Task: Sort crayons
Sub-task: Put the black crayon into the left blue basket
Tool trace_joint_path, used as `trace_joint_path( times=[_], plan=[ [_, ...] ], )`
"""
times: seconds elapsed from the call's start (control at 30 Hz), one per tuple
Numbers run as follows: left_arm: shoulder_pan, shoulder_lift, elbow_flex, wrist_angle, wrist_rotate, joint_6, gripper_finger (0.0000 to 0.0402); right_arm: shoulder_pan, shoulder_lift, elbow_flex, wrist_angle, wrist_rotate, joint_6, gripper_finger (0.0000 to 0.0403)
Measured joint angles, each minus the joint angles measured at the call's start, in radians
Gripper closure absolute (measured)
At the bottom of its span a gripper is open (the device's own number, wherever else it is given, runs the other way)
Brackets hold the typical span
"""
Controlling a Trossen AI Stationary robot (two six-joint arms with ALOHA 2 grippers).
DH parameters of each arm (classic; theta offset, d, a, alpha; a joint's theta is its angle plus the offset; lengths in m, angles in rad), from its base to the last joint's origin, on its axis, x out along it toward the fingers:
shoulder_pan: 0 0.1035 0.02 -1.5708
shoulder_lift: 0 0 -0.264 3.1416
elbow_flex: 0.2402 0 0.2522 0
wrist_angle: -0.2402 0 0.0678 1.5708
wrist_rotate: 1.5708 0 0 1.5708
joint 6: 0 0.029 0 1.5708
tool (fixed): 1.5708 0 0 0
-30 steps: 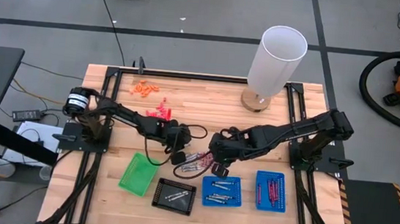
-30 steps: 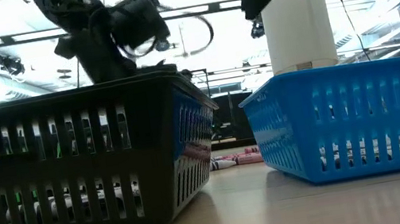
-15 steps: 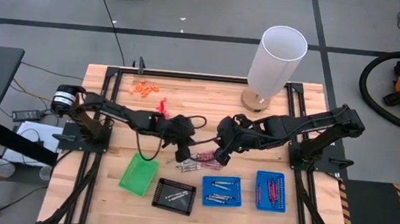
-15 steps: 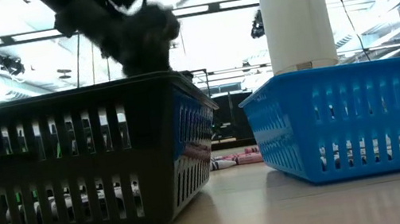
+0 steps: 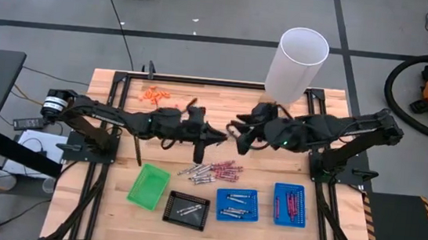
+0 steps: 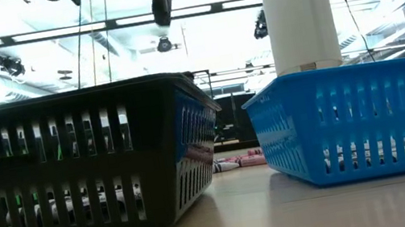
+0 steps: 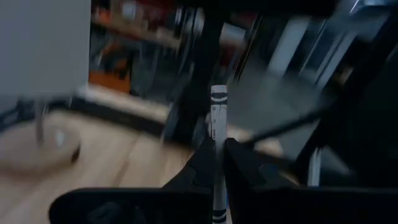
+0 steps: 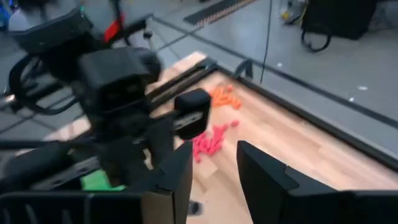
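My left gripper [image 5: 218, 137] hangs above mid-table, fingers clamped on a grey-white crayon [image 7: 217, 134] that sticks out past the tips. Facing it, just apart, my right gripper [image 5: 238, 134] holds nothing, its fingers [image 8: 264, 177] parted. Below them, loose crayons [image 5: 213, 170] lie on the wood, near the black tray [image 5: 186, 209] and blue trays [image 5: 235, 204].
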Motion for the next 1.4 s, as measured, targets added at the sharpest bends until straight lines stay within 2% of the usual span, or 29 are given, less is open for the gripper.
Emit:
trace_joint_path(
  times=[0.13,0.4,0.7,0.87,1.03,1.4],
  plan=[
    [0.023,0.000,0.000,0.108,0.000,-0.003,0.0386,-0.005,-0.004,-0.001,0.031,0.000,-0.029,0.0258],
    [0.056,0.001,-0.001,0.166,0.000,-0.015,0.0386,-0.007,0.021,-0.002,0.152,-0.003,-0.093,0.0261],
    [0.056,0.002,-0.001,0.207,0.000,-0.006,0.0386,0.009,0.025,-0.001,0.186,0.160,-0.097,0.0261],
    [0.056,0.002,-0.001,0.219,0.000,0.001,0.0386,0.009,0.027,-0.001,0.169,0.140,-0.049,0.0261],
    [0.056,0.002,-0.001,0.259,-0.001,0.021,0.0386,0.009,0.032,-0.001,0.161,0.167,-0.014,0.0261],
    [0.067,0.002,-0.001,0.300,-0.001,0.030,0.0386,0.009,0.033,-0.001,0.194,0.134,-0.036,0.0272]
  ],
)
